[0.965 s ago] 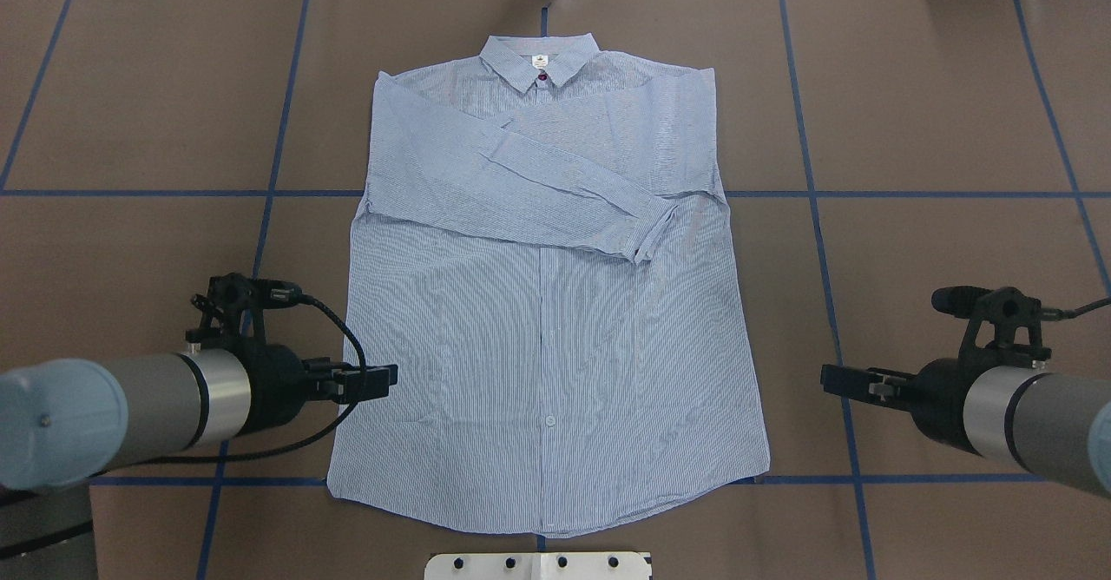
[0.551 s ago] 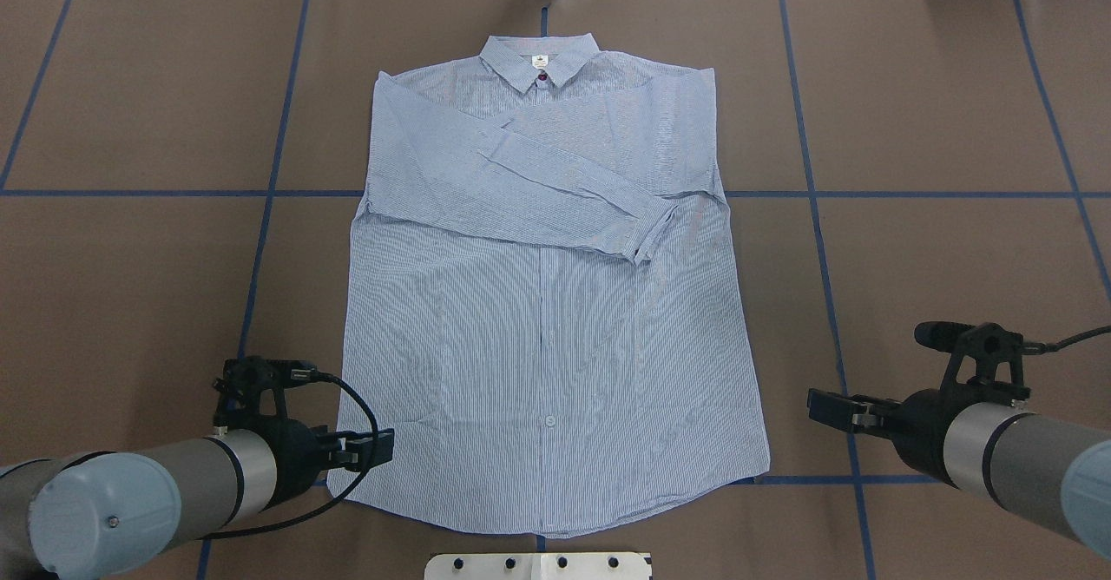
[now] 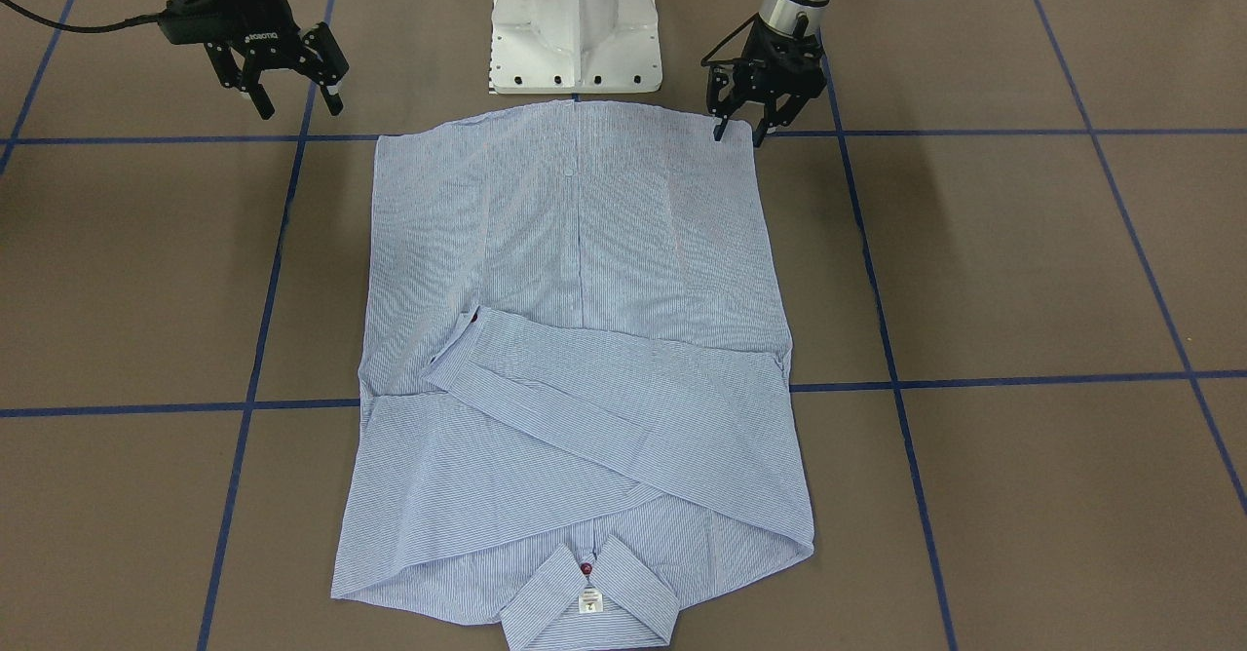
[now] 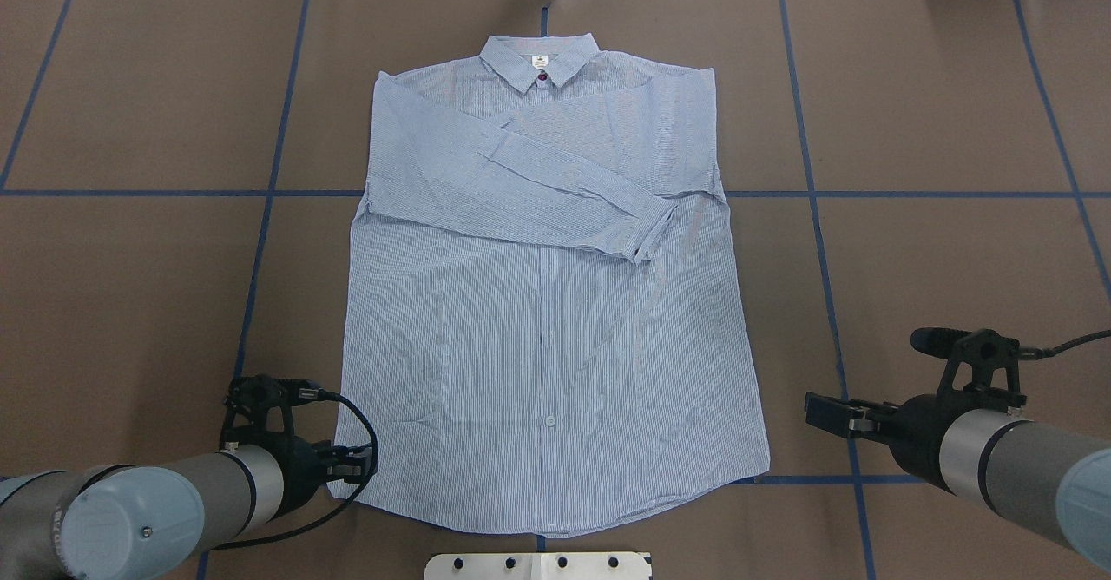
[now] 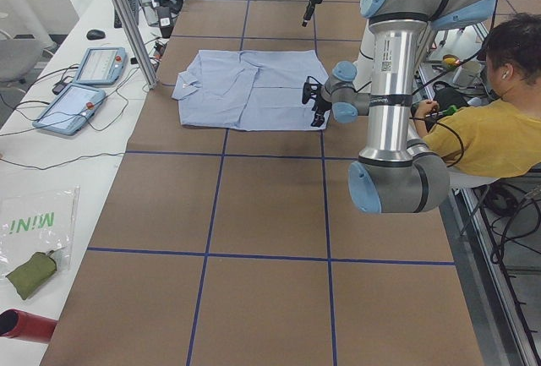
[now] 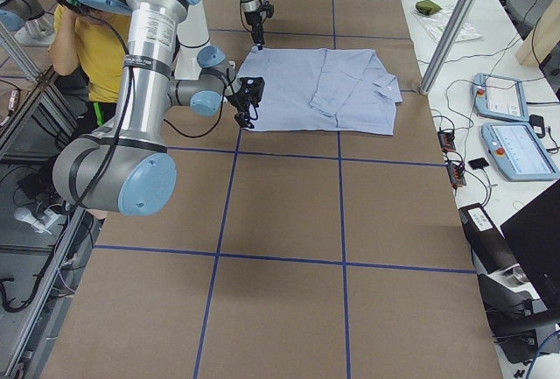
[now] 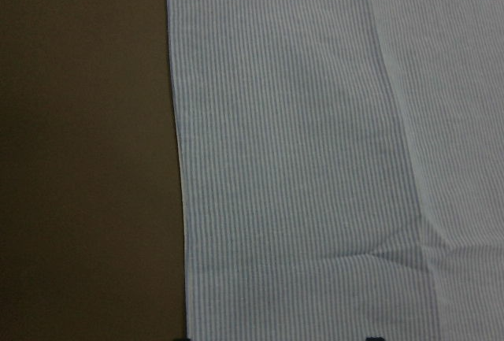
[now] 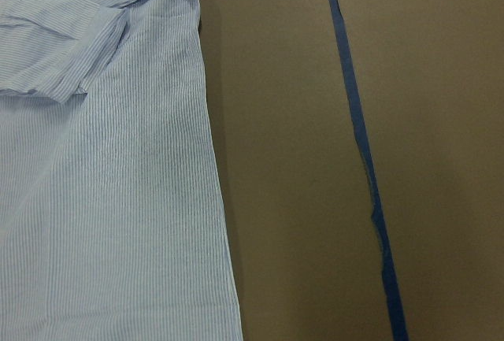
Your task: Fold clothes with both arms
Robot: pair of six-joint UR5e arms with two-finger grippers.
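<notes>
The light blue striped shirt (image 4: pixel 547 319) lies flat and face up on the brown table, collar at the far side, both sleeves folded across the chest (image 3: pixel 623 398). My left gripper (image 3: pixel 737 133) is open and low at the hem's left corner (image 4: pixel 369 463). In the left wrist view the shirt's side edge (image 7: pixel 179 160) runs between the jaws. I cannot tell whether the fingers touch the cloth. My right gripper (image 3: pixel 297 100) is open over bare table, a short way off the hem's right corner (image 4: pixel 816 411). The right wrist view shows the shirt's right edge (image 8: pixel 213 160) and a cuff.
The white pedestal base (image 3: pixel 575 27) stands just behind the hem. Blue tape lines (image 4: pixel 816 215) grid the table. A person in a yellow top (image 5: pixel 482 129) sits behind the robot. Tablets (image 5: pixel 84 87) and a metal post (image 5: pixel 127 19) stand past the collar end.
My left gripper came back along the shirt's left side to the hem corner and dropped lower. My right gripper moved a little nearer the robot. The shirt has not shifted.
</notes>
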